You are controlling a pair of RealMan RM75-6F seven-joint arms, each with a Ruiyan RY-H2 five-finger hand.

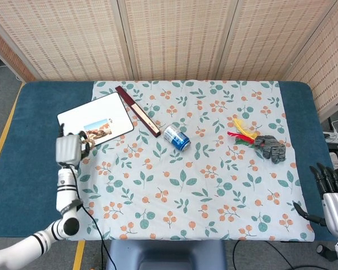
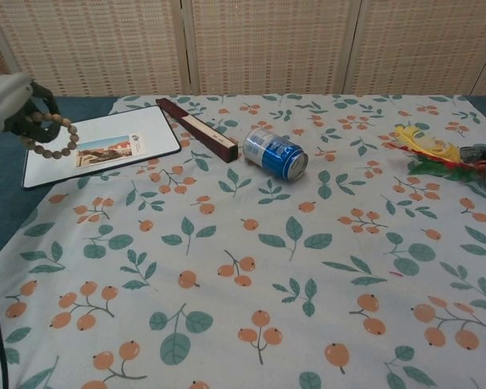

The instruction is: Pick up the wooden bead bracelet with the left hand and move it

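My left hand [image 1: 70, 149] [image 2: 8, 101] is raised above the table's left side and grips the wooden bead bracelet [image 2: 52, 134], whose loop dangles below the fingers. In the head view the bracelet [image 1: 85, 145] peeks out beside the hand, over the edge of the white board [image 1: 96, 122]. My right hand [image 1: 332, 197] rests off the table's right front corner, fingers spread, holding nothing.
A white board with a picture [image 2: 97, 146], a dark wooden box [image 1: 137, 110], a blue can [image 1: 176, 138] on its side, a coloured feather toy [image 1: 241, 134] and a grey glove [image 1: 270, 147] lie on the floral cloth [image 1: 203, 185].
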